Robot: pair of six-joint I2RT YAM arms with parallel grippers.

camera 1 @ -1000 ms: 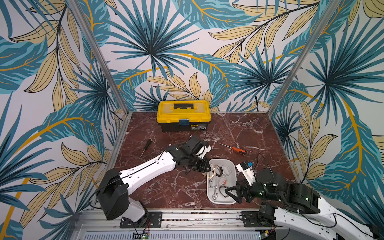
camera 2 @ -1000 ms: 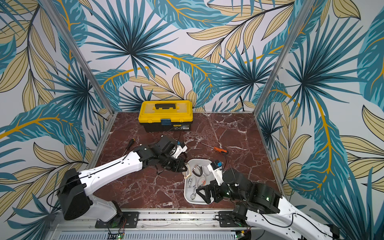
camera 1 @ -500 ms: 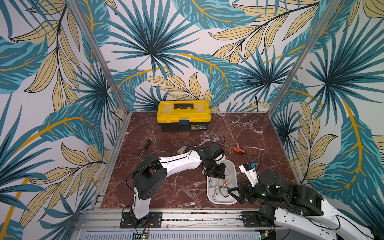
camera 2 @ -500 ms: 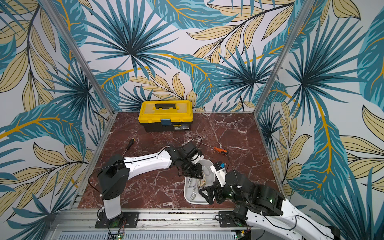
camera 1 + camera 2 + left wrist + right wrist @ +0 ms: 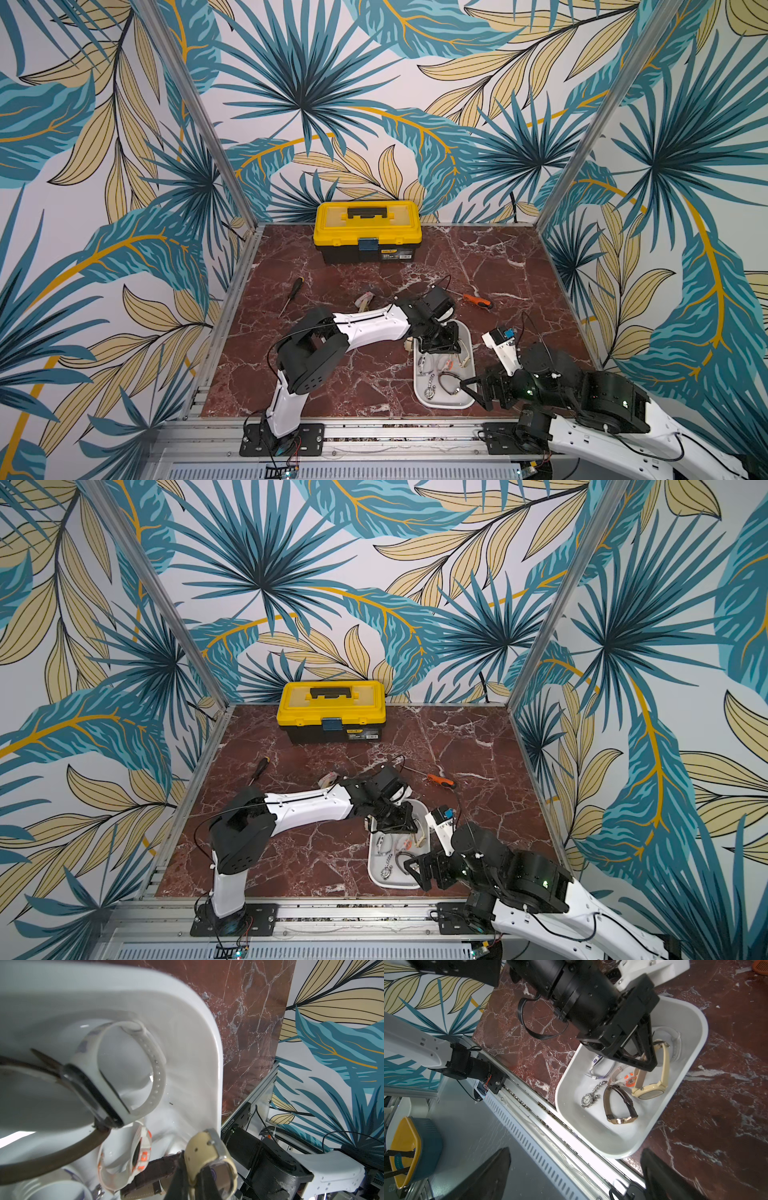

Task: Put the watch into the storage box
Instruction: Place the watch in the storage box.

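in both top views the left gripper (image 5: 440, 344) hangs over the far end of the storage box (image 5: 417, 380), and its jaws are hidden there. the right wrist view shows them closed, it seems on the strap of the cream watch (image 5: 651, 1093), whose face is down inside the box. the right gripper (image 5: 473, 392) stands wide open and empty at the box's near right corner. only the left wrist view shows a white band (image 5: 133, 1059) clearly.

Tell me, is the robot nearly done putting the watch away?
Nearly. Several watches already lie in the storage box. The left gripper, shut, holds the cream watch by its strap, down inside the box. Left: let go and lift away. The right gripper waits open.
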